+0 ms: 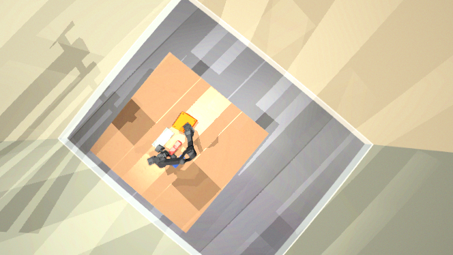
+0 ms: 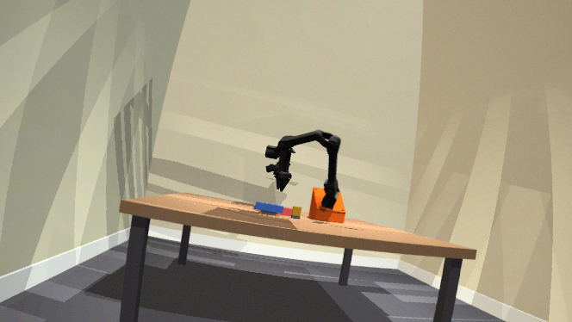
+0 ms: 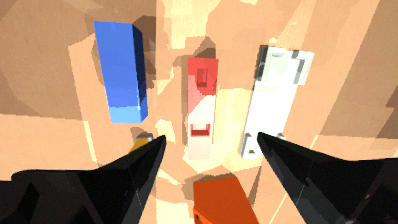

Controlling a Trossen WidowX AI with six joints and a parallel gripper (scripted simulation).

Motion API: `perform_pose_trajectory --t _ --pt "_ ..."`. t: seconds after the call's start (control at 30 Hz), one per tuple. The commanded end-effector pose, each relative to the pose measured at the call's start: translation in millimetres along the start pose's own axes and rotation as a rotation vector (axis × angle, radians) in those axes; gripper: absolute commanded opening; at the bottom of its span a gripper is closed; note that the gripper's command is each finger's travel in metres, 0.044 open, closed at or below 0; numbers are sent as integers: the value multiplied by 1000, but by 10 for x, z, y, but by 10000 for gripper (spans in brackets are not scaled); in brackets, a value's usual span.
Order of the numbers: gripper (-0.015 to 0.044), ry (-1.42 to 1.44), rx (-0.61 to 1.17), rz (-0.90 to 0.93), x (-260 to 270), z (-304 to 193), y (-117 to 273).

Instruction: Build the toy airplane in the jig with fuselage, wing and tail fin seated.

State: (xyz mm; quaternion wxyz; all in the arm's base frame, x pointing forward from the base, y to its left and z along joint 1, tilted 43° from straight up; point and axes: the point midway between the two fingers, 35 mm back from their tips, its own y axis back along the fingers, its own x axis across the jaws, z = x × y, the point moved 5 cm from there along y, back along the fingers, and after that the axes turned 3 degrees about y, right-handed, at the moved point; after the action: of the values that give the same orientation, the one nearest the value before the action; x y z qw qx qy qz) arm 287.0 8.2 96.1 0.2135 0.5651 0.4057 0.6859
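Observation:
The red fuselage lies on the table with its two sockets facing up, outside the cradle. The white cradle stands beside it, on the right in the wrist view, with nothing in it. The blue wing lies on the fuselage's other side. The yellow tail fin stands near the wing's end, partly hidden by a finger in the wrist view. My gripper is open and empty, pointing down high above the parts. No tab shows on the wing.
The arm's orange base stands on the wooden table, beyond the near ends of the fuselage and cradle in the wrist view. The arm arches over from it. Shadows fall across the table.

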Motion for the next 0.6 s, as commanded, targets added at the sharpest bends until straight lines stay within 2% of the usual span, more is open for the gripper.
perform_pose_trajectory --t 0.0,0.17,0.33,0.57 --pt "440 -73 -14 97 -72 -121 11" --pt "440 -73 -15 97 -71 -119 -11" --pt "440 -73 -15 99 -20 -110 -496" --pt "440 -73 -15 100 -2 -109 -655"
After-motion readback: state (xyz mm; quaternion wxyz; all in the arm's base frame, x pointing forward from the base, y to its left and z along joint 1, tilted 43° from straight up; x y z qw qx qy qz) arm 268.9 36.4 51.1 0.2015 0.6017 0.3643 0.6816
